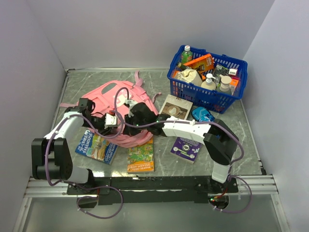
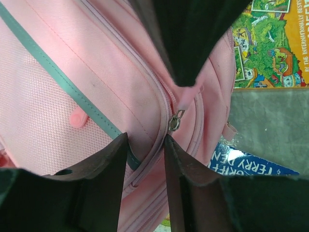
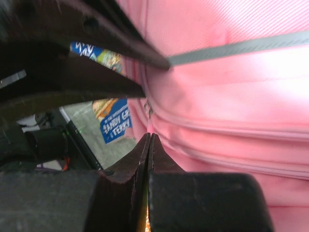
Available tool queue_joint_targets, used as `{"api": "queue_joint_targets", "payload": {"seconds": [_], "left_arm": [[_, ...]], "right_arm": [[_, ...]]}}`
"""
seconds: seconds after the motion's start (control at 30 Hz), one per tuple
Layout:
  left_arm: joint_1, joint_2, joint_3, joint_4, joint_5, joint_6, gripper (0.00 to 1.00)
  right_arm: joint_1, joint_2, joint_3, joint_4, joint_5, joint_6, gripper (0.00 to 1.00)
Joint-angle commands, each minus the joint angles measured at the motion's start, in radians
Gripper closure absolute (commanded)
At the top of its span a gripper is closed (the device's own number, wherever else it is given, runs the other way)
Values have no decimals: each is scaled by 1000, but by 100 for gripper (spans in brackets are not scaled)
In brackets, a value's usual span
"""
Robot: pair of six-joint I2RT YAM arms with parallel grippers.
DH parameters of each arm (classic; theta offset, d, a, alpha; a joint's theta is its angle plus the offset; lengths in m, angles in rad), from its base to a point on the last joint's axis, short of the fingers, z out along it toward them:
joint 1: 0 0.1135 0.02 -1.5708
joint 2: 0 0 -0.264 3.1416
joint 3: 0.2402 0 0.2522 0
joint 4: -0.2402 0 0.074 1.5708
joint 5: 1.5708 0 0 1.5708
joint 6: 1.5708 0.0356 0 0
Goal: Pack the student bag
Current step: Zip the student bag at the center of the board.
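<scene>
The soft pink fabric student bag lies left of middle in the top view. The right gripper pinches its pink zip tab. The left gripper, fingers apart, should hold the seam firmly for pulling.

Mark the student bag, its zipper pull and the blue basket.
student bag (image 1: 101, 99), top external view, on its pink upper panel.
zipper pull (image 2: 175, 121), left wrist view, on the metal slider.
blue basket (image 1: 212, 99), top external view, on its front wall.

Pink student bag, blue basket
</scene>
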Motion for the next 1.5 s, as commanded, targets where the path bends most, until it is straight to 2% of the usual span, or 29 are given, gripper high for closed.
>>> {"api": "queue_joint_targets", "payload": {"seconds": [0.0,0.07,0.17,0.2,0.23,0.33,0.37,0.43,0.47,0.57,0.77,0.9,1.47], "left_arm": [[-39,-28,-12,95,-42,-24,61],[-45,-20,-3,109,-42,-49,63],[-52,-13,14,108,-39,-67,82],[-56,-13,17,109,-39,-67,94],[-56,-13,18,112,-37,-81,99],[-58,-17,23,127,-31,-114,99],[-58,-17,26,127,-29,-118,99],[-58,-16,29,129,-19,-133,99],[-58,-16,34,124,-14,-135,99],[-58,-19,40,112,0,-139,99],[-45,-8,60,74,38,-158,99],[-32,27,84,9,79,-135,99],[-25,20,120,-47,84,-127,99]], "right_arm": [[-24,-78,-5,1,-2,-17,100],[-23,-81,-11,-13,24,-40,100],[-26,-95,-44,-25,64,-60,100],[-31,-98,-52,-24,75,-68,100],[-41,-100,-58,-24,78,-68,100],[-46,-111,-73,-4,70,-95,100],[-32,-117,-84,8,77,-104,95],[-18,-127,-93,27,92,-124,72],[-14,-131,-107,57,84,-134,66],[-14,-132,-136,139,43,-149,59],[2,-123,-172,289,-43,-161,55],[9,-137,-219,378,-31,-129,55],[69,-16,-115,277,95,-240,57]]}}
